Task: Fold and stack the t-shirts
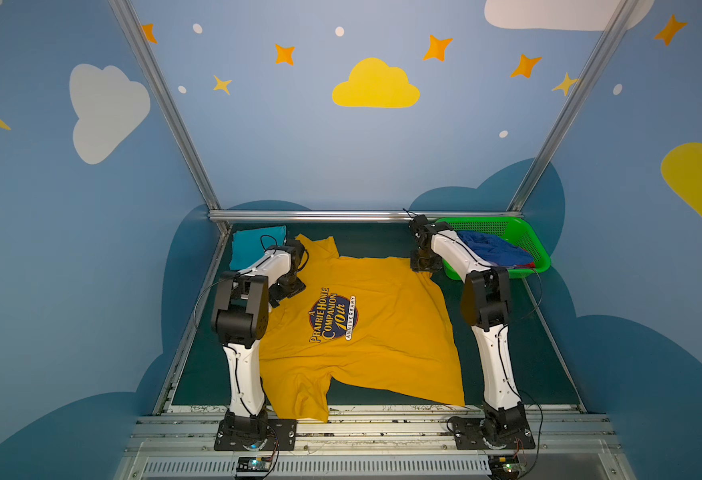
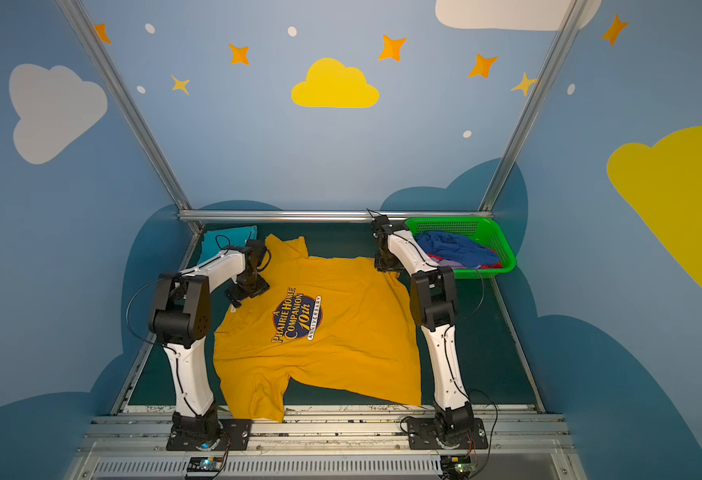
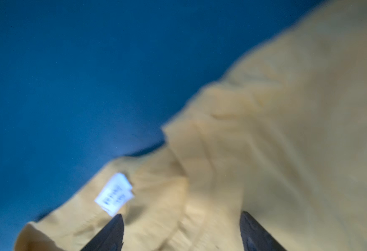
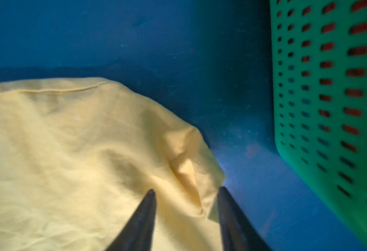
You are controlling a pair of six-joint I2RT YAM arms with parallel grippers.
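Both open and empty, my left gripper (image 3: 181, 214) is hovering over the tee's (image 1: 382, 332) left end, my right gripper (image 4: 186, 189) over its upper-right corner.

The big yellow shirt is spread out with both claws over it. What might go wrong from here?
On the yellow shirt, the near sleeve hangs past the table onto the metal rail; it could snag during a fold. The right gripper, open over a bunched corner, is close to the green basket and might bump it.
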